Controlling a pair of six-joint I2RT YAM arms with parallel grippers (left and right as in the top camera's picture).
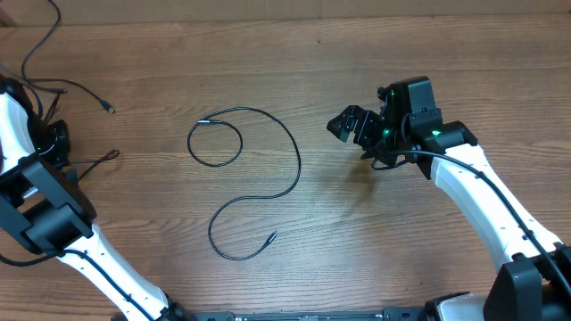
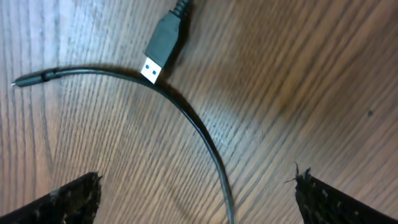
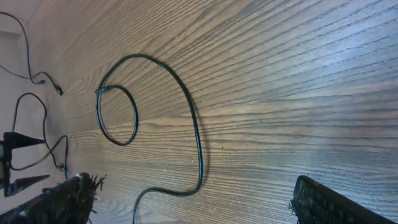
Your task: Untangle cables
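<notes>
One thin black cable [image 1: 287,169] lies alone mid-table, with a small loop [image 1: 214,143] at its upper left and an S-curve down to a plug end [image 1: 272,236]. It also shows in the right wrist view [image 3: 196,137]. My right gripper [image 1: 352,125] is open and empty, hovering to the right of this cable, which passes between its fingers in the right wrist view [image 3: 193,182]. More cable strands [image 1: 89,94] lie at the far left. My left gripper [image 1: 55,141] is open above a thin curved cable [image 2: 199,130] and a USB plug [image 2: 160,46], touching neither.
The wooden table [image 1: 401,250] fills every view. The left arm's white links [image 1: 98,259] run along the lower left and the right arm's [image 1: 482,196] along the lower right. A loose cable with a plug end lies at the top left corner.
</notes>
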